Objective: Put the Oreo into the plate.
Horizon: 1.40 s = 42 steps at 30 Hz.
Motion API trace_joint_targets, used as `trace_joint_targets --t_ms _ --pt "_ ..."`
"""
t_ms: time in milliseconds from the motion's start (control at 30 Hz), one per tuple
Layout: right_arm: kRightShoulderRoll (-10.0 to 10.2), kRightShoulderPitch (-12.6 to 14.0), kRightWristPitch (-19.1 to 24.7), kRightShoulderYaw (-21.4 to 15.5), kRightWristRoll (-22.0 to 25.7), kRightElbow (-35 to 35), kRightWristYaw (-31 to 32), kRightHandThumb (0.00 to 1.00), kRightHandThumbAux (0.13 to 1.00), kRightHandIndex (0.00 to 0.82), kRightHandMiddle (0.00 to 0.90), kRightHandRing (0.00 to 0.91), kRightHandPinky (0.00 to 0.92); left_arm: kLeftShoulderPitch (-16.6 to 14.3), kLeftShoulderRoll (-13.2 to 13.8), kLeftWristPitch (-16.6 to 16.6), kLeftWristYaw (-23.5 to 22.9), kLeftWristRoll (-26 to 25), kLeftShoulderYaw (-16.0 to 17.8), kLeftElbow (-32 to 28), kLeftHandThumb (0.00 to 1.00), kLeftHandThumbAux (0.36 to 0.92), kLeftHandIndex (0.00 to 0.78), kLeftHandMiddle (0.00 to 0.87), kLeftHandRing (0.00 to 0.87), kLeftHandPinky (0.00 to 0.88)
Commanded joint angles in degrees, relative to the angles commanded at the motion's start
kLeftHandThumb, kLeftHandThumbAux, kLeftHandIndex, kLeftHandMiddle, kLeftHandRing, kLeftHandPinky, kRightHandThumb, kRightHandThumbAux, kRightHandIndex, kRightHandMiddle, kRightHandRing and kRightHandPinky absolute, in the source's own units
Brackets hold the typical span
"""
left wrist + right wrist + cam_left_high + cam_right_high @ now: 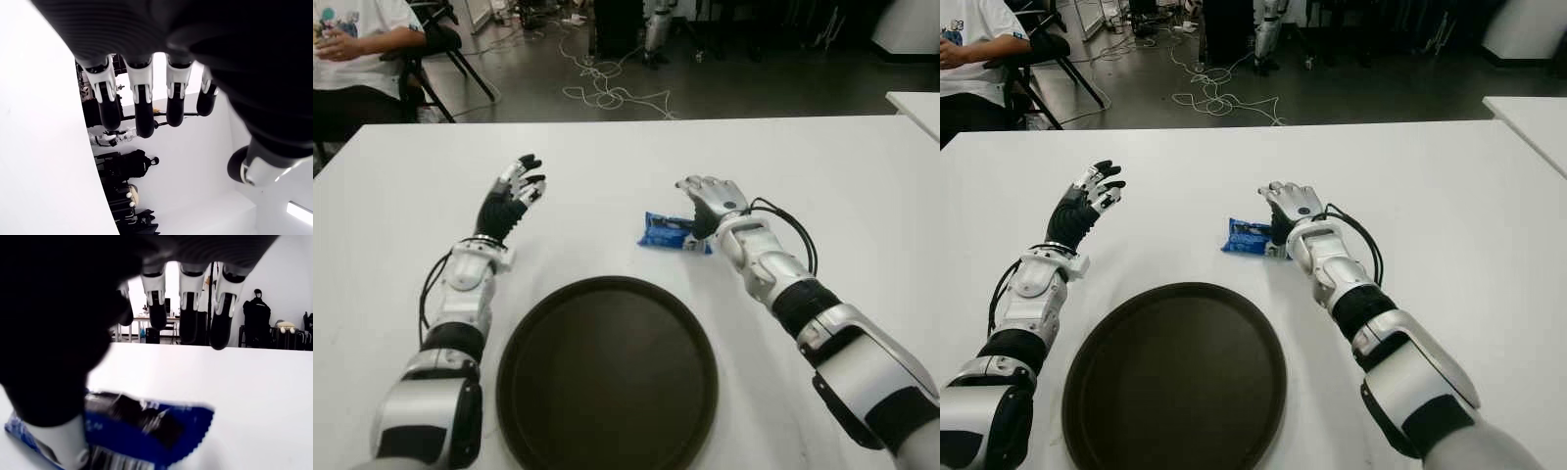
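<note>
Right hand (710, 201) open over one Oreo pack (668, 232), one plate (607, 377) near.

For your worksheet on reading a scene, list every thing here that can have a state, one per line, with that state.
Oreo packet: sealed, flat on the table, not on the plate.
Plate: upright, nothing on it.
Right hand: at the packet, thumb beside it, fingers extended above, not closed.
Left hand: raised left of the packet, fingers spread, holding nothing.
</note>
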Motion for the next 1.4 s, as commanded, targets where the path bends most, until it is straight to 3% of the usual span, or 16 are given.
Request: trace_joint_targets --t_ms 600,1100,1267,1400 --pt "1.15 -1.27 -0.47 -0.24 1.66 4.72 -2.38 0.000 0.878 0.124 0.098 0.129 0.208 -0.30 -0.31 -0.25 0.50 0.27 0.19 0.43 0.177 0.551 0.100 0.150 0.150 0.188" --pt "1.26 -1.67 -0.81 0.28 1.29 6.35 -4.69 0.000 0.903 0.153 0.141 0.181 0.269 -0.35 -0.50 -0.21 -0.09 -0.15 0.39 0.51 0.191 0.546 0.102 0.156 0.153 0.184" --pt "1.28 -1.81 -1.04 0.33 1.46 6.77 -4.72 0.000 0.899 0.143 0.130 0.164 0.246 -0.48 -0.52 -0.15 -0.03 -0.09 0.41 0.68 0.200 0.550 0.108 0.158 0.155 0.193" --pt "1.37 -1.81 -1.29 0.35 1.59 7.12 -4.68 0.000 0.909 0.156 0.131 0.169 0.282 -0.58 -0.54 -0.14 0.14 0.09 0.31 0.78 0.200 0.558 0.107 0.158 0.156 0.189"
